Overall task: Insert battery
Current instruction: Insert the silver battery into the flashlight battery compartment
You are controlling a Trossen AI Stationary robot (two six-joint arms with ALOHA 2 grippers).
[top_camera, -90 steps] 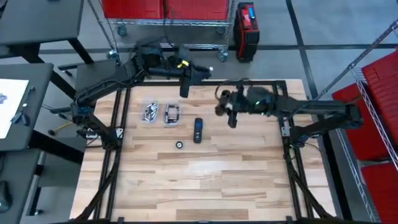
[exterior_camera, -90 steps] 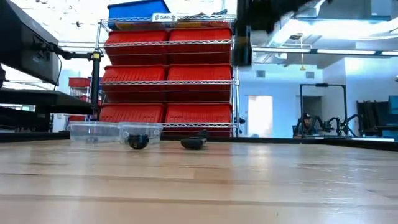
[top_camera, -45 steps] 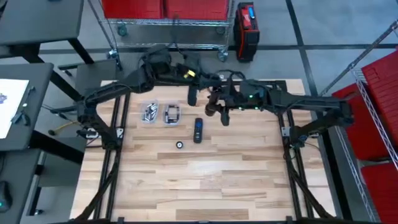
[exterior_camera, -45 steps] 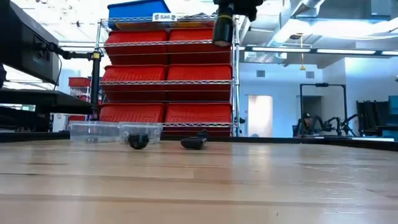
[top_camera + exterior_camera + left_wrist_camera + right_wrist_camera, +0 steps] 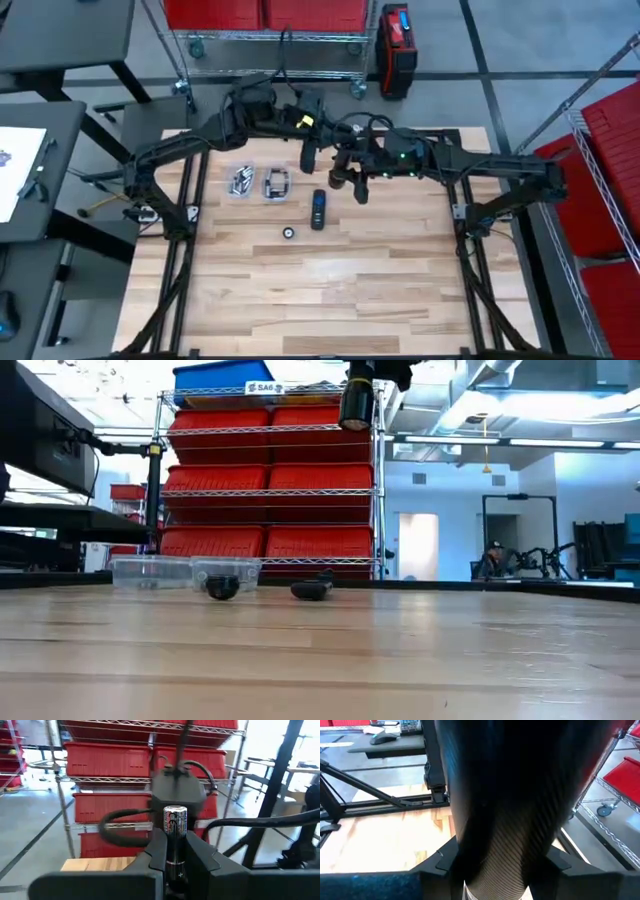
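- The left end effector point(image 5: 308, 156) hangs in the upper middle of the high view, over the bench's far edge; the left wrist view shows its fingers point(image 5: 155, 851) pinching a battery point(image 5: 175, 827) that stands upright between them.
- The battery has a silver top with dark print; the lettering is too blurred to read.
- The right end effector point(image 5: 357, 187) sits just right of the left one in the high view; its wrist view is filled by a dark woven tube, so I cannot tell whether its fingers are spread or pressed together.
- A dark remote point(image 5: 318, 209) lies on the bench point(image 5: 330, 290) just below both end effectors, centre of the high view.
- A small round black part point(image 5: 288, 233) lies below and left of the remote.
- Two clear trays point(image 5: 258, 182) sit side by side left of the remote.
- In the low view a blue bin point(image 5: 222, 377) tops a wire shelf point(image 5: 270, 490) of red bins, with a white label reading "SA6" point(image 5: 267, 388).
- The bench is pale wood planks in a black frame; grey floor surrounds it.
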